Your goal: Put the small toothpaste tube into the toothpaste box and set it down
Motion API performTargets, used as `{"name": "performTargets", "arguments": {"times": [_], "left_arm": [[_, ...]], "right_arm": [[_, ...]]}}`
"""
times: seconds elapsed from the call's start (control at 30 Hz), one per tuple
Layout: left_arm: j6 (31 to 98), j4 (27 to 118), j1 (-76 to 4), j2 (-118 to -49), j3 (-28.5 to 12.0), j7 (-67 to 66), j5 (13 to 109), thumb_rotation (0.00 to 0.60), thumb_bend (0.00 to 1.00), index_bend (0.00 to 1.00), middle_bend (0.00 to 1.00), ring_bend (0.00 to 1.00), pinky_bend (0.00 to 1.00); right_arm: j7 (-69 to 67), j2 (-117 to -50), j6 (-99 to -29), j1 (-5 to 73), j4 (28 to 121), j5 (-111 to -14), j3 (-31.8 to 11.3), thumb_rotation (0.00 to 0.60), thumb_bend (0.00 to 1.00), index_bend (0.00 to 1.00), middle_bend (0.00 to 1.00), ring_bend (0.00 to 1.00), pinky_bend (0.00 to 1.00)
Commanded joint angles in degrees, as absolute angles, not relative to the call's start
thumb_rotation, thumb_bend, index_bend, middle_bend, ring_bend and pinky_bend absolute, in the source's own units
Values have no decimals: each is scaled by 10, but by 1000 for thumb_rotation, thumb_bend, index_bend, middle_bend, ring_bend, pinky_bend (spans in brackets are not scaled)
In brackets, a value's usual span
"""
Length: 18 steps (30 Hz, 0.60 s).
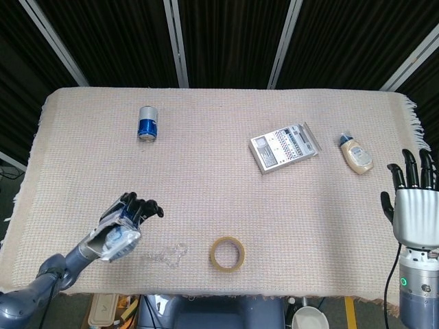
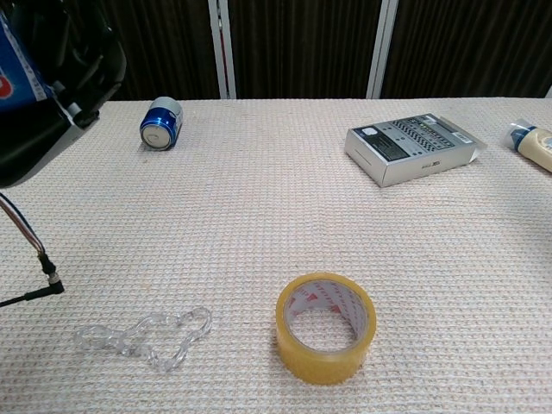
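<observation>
My left hand (image 1: pixel 125 221) is over the table's front left corner and grips the blue and white toothpaste box (image 1: pixel 118 241), which I see almost end-on. In the chest view the left hand (image 2: pixel 65 65) fills the top left corner, and only a blue sliver of the toothpaste box (image 2: pixel 12 76) shows at the frame edge. The small toothpaste tube shows at the box's open end in the head view. My right hand (image 1: pixel 413 205) is raised beyond the table's right edge, with its fingers spread and nothing in it.
A blue can (image 1: pixel 148 123) lies at the back left. A grey packet (image 1: pixel 284 147) and a cream bottle (image 1: pixel 357 154) lie at the back right. A tape roll (image 1: pixel 227 253) and a clear plastic chain (image 1: pixel 167 254) lie near the front edge.
</observation>
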State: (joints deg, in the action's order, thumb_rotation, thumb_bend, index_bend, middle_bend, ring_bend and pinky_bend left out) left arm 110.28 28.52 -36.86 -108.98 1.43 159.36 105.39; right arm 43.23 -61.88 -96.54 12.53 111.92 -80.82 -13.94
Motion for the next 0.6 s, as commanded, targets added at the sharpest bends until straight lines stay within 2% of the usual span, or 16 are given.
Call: {"name": "performTargets", "arguments": {"times": [0.03,0.2,0.33,0.6], "left_arm": [[1112,277,-371,-1097,16,1601,1043,600,337,544,511,264,252],[1108,273,-374,-1095,38,1578,1052,600,335,486,440,251,251],[1105,279,-381,-1091,54,1559,1058,600,335,487,444,250,251],[1148,290,-380,-1091,43,1576,1038,600,335,512,489,273,255]], "right_arm": [[434,-621,-962,126,1118,-807,-140,600,263,361,196,124,0],[436,-620,-961,125,1121,-805,-142,600,262,361,196,124,0],[437,-618,-961,123,1121,-806,-141,600,263,361,196,124,0],[440,-617,-958,121,1117,-801,-141,600,262,361,196,125,0]]}}
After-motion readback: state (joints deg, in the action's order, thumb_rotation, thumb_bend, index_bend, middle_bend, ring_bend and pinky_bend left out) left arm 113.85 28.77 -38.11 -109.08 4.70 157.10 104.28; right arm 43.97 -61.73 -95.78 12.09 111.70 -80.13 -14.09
